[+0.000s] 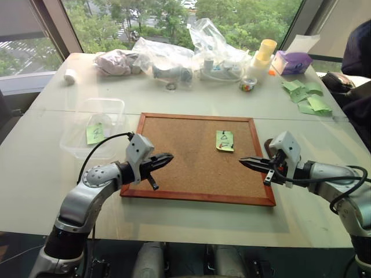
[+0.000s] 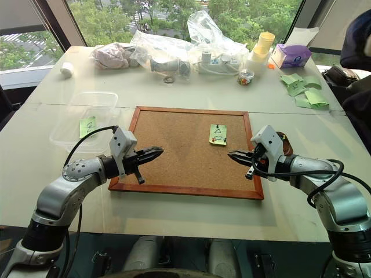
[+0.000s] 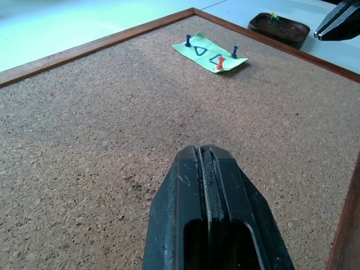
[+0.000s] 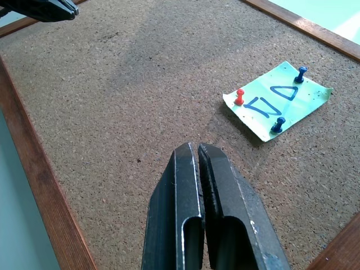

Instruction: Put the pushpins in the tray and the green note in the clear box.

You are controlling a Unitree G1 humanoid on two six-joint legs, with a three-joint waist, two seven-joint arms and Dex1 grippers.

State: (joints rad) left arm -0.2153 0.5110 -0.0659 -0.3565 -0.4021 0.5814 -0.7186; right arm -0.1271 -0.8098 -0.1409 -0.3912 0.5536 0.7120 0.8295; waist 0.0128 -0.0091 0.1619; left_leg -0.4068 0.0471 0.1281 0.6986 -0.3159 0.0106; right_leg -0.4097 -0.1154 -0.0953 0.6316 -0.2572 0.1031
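The green note (image 1: 225,140) with a drawn triangle lies on the cork board's far right part. Three pushpins hold it: a red one (image 4: 240,95) and two blue ones (image 4: 302,72) (image 4: 278,123). The dark oval tray (image 3: 279,29) sits just off the board's right edge, with small yellow-green pins in it. The clear box (image 1: 104,101) stands left of the board and holds another green note (image 1: 95,134). My left gripper (image 1: 170,157) is shut over the board's left edge. My right gripper (image 1: 242,161) is shut over its right side, short of the note.
The wood-framed cork board (image 1: 191,168) fills the table's middle. Clear plastic bags (image 1: 168,55), stacked cups (image 1: 264,55), a purple box (image 1: 293,61) and loose green paper sheets (image 1: 307,95) line the back. A person's dark sleeve (image 1: 356,46) shows at the far right.
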